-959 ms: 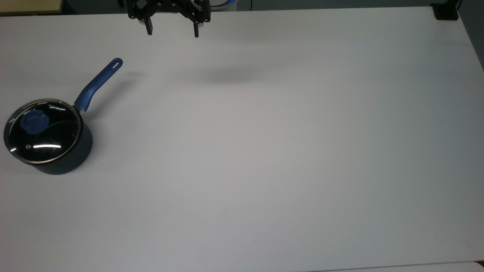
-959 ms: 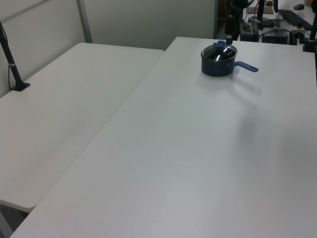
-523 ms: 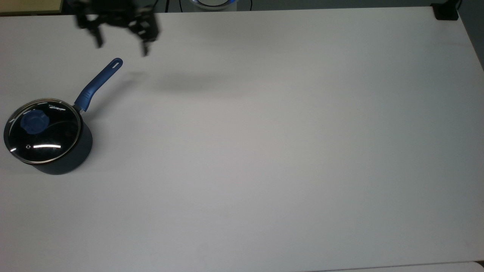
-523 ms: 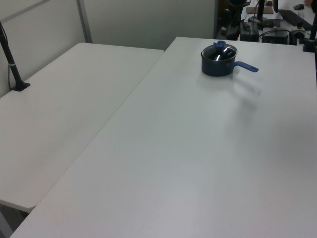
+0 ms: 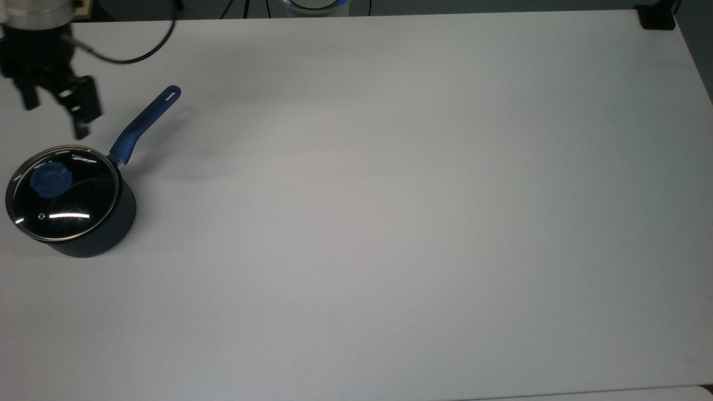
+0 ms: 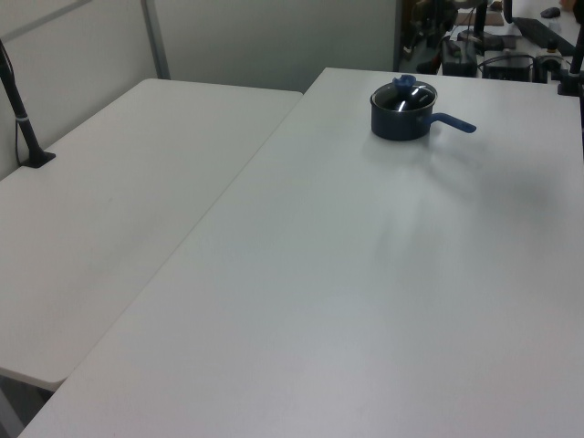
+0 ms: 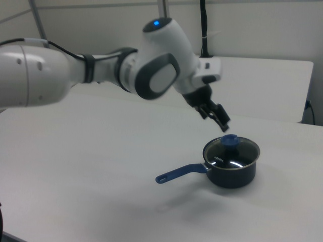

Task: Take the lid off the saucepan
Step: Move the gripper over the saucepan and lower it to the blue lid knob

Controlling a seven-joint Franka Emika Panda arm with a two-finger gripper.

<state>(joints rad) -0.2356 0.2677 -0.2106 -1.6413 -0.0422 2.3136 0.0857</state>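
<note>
Gripper [image 5: 54, 120] hangs in the air w/ fingers spread wide, nothing between them; in the top view it sits approx. 12 o'clock of the pan, off the lid, fingertips pointing down toward 6. Right view has the gripper [image 7: 218, 120] just up at approx. 11 o'clock from the knob, apart from it, no contact. Arm [image 7: 75, 70] comes in from the right view's 9 o'clock, white shells w/ a dark wrist.

Saucepan [image 5: 106, 231] stands upright on the white table [image 5: 390, 223], far over at the top view's 9 o'clock edge. Lid [image 5: 62, 193] sits flat on the saucepan, metal rim all round, blue knob [image 5: 51, 180] toward the lid's 10 o'clock, small vent hole near its 7. Pan handle [image 5: 146, 122] runs out toward 1 o'clock, slotted end farthest from the pot. In the right view the lid [image 7: 242, 150] is seated on the saucepan [image 7: 233, 174], handle [image 7: 179, 173] pointing to 9 o'clock.

Farther off, left view: saucepan [image 6: 399, 126] w/ lid [image 6: 406, 94] on, up at approx. 1 o'clock of the table [image 6: 365, 292]. Second white table [image 6: 109, 210] butts against it on the 9 o'clock side, a black post [image 6: 23, 123] standing at its far edge.
</note>
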